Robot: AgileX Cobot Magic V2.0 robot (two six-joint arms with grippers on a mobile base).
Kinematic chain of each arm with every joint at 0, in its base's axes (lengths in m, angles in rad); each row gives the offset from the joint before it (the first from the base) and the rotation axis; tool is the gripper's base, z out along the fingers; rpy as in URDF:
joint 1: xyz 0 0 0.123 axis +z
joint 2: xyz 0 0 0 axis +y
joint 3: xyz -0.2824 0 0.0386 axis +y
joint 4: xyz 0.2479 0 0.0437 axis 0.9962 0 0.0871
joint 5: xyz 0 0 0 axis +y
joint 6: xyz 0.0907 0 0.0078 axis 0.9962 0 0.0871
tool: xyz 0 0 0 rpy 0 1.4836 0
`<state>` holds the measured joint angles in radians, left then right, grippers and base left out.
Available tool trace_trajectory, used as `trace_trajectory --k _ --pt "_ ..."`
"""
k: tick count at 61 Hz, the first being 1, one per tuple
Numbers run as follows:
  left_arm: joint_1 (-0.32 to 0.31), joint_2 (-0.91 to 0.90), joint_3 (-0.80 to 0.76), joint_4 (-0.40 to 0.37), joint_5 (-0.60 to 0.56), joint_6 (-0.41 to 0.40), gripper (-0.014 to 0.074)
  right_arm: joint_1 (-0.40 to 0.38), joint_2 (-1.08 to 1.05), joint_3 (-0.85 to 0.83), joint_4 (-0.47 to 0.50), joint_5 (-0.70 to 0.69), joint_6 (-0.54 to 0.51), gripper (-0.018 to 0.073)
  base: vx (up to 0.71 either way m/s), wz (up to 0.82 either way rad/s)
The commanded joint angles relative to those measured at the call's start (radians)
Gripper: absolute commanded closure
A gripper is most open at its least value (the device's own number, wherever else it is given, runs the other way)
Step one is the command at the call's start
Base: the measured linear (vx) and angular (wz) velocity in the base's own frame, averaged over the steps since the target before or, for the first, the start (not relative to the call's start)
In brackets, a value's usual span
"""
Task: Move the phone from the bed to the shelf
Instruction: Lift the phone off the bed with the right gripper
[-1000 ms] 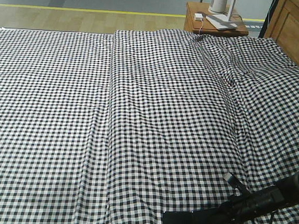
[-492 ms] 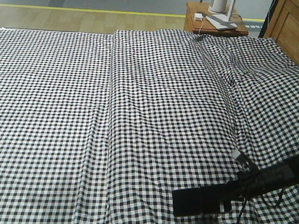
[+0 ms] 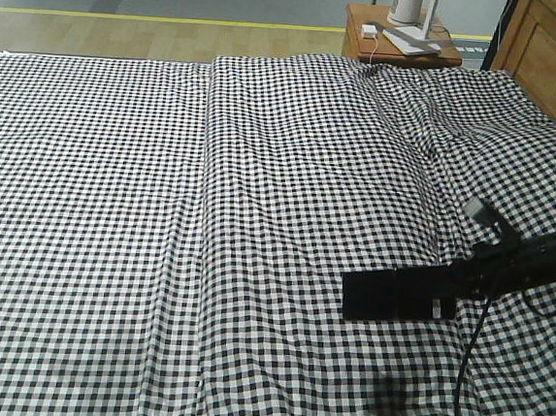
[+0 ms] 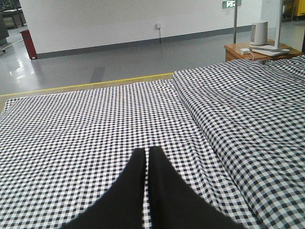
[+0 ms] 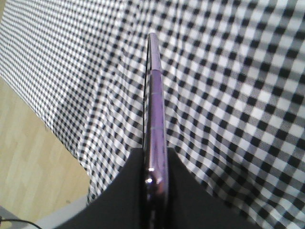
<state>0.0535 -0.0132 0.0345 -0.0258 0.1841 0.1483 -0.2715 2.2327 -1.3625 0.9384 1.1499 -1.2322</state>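
Above the bed: your phone hangs level, clear of it, with its shadow beneath.
Right claw: clenched on one end of the phone.
Left claw: pinched together, holding nothing you can see.

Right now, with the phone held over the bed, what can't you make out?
The shelf: in no view.
The phone: face small and dark in the front view; edge-on in the right wrist view.
The right fingers: blurred and cut off by the bottom edge of their wrist view.
The left fingers: shut in their wrist view, absent from the front view.
Items on the bedside table: too small.
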Motion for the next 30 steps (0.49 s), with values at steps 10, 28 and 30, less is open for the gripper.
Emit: trace_trajectory --k 10,28,30 --pt "-0.006 -0.011 -0.022 -0.009 -0.072 -0.006 0.0595 0.001 -0.298 0.174 0.155 0.138 -0.128 0.0562 0.0 0.0" --pt "-0.006 -0.011 -0.022 -0.009 -0.072 -0.006 0.0595 0.002 -0.572 0.267 0.275 0.137 -0.048 0.0562 0.0 0.0" --pt "-0.006 -0.011 -0.022 -0.009 -0.072 -0.006 0.0595 0.002 -0.61 0.278 0.277 0.137 -0.043 0.0562 0.0 0.0"
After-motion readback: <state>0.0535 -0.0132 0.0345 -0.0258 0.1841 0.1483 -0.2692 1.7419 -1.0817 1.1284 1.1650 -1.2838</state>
